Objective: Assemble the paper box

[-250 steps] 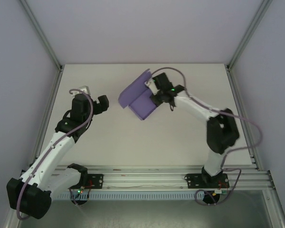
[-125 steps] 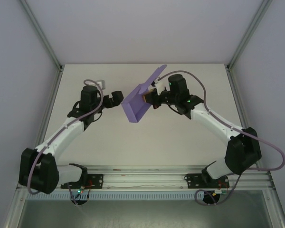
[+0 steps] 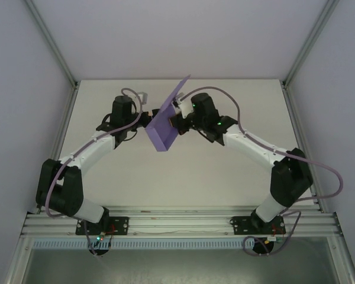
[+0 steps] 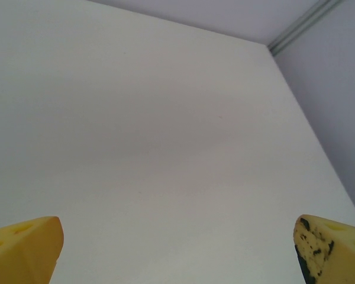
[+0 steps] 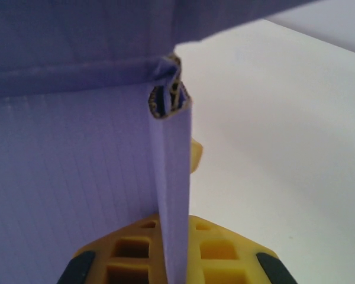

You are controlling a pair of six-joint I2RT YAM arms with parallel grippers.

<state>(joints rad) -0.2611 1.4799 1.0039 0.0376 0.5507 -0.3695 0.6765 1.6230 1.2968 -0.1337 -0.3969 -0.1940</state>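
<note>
Half the job at most looks done: the box (image 3: 164, 127) is partly folded, one doubled wall (image 5: 171, 177) nipped tight in the right pincer (image 3: 177, 117), tilted and seemingly lifted off the table (image 3: 225, 171). The left pincer (image 3: 147, 120) (jaws spread wide, nothing in them) hovers right beside the box. The rest wants folding and tucking.

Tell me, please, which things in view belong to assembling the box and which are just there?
Part of the job:
- paper box, gripped by the shut right hand
- open left hand, close beside the box

Just there:
- table
- aluminium rail at the near edge
</note>
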